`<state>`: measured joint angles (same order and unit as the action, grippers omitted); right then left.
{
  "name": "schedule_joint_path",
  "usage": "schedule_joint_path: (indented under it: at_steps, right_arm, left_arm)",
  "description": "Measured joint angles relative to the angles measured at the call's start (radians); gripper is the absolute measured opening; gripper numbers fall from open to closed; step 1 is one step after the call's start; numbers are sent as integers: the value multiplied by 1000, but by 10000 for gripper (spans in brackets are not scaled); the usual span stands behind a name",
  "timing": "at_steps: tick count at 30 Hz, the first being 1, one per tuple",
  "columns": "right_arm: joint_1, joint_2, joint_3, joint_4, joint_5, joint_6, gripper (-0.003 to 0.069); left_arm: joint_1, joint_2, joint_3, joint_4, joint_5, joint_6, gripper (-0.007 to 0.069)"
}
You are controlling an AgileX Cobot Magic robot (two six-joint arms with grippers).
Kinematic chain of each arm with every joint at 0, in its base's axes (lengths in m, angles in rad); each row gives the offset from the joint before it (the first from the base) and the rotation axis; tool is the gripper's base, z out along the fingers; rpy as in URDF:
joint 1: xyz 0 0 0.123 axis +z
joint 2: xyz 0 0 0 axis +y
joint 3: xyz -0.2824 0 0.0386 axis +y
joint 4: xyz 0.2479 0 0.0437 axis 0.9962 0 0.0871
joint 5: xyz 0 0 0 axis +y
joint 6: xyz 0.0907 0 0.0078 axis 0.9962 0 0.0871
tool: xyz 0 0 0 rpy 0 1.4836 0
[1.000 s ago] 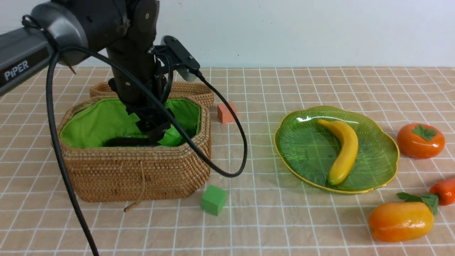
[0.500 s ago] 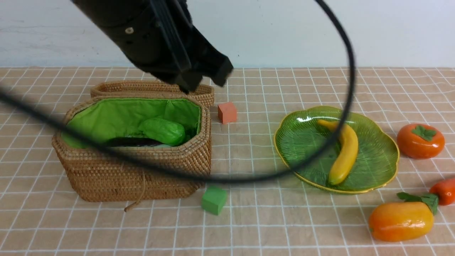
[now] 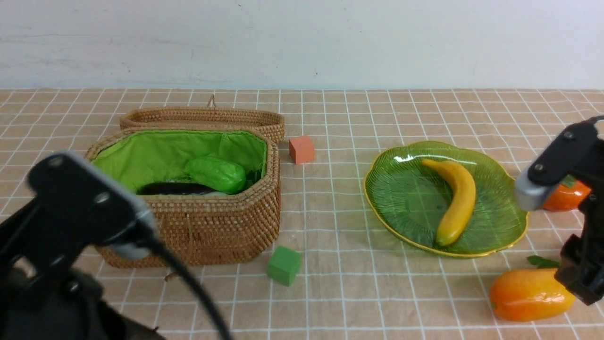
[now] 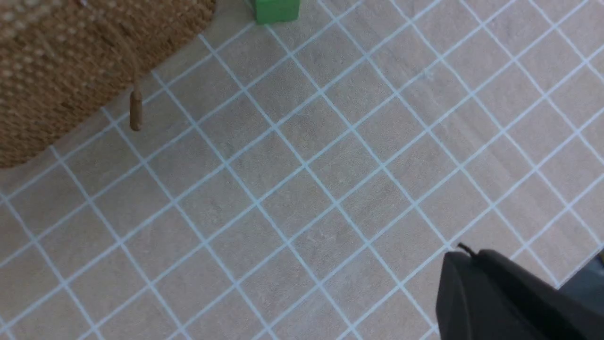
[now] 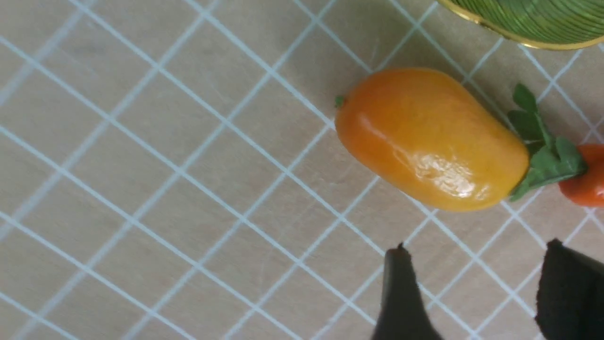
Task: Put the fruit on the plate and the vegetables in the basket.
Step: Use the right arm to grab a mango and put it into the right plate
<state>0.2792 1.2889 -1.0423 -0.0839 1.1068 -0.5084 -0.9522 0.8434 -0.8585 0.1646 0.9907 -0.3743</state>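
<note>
Tallying item one: basket (image 3: 198, 226), left of desk (image 3: 339, 293), holding gourd (image 3: 214, 174) and eggplant (image 3: 174, 189); vegetables filed. Item two: plate (image 3: 401, 189), desk right, bearing banana (image 3: 455, 200). (Clerk)

Unsorted stock? (Checker)

Mango (image 5: 432, 139), on the desk near the plate's front edge. Carrot (image 5: 583, 177) just beside it, leaves against the mango's end. Persimmon (image 3: 564, 198) beyond the plate, half hidden by the right arm (image 3: 561, 160). (Clerk)

Hands? (Checker)

Right hand (image 5: 476, 293): released, fingers apart, nothing between, poised just beside the mango. Probably set there to take that fruit next. Left hand (image 4: 465, 264): clenched, empty, high over bare desk near the basket and green cube (image 4: 276, 9), seemingly parked out of the way. (Clerk)

View notes? (Checker)

Front view alone shows basket contents and plate load, but hides the carrot's body behind the arm. Right wrist view supplies it, plus the finger gap. (Clerk)
</note>
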Motion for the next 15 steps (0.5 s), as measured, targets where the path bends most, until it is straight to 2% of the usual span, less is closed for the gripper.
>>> schedule_joint_path:
  at_steps: [7, 12, 15]
  right_arm:
    - [-9, 144, 0, -68, -73, -272, 567]
    - [-9, 263, 0, -78, -174, -372, 595]
    - [-16, 332, 0, -95, -190, -386, 595]
  left_arm:
    - [0, -241, 73, 6, -65, -30, -13]
    - [0, -287, 73, 59, -62, -33, -13]
    - [0, -289, 73, 91, -59, -43, -13]
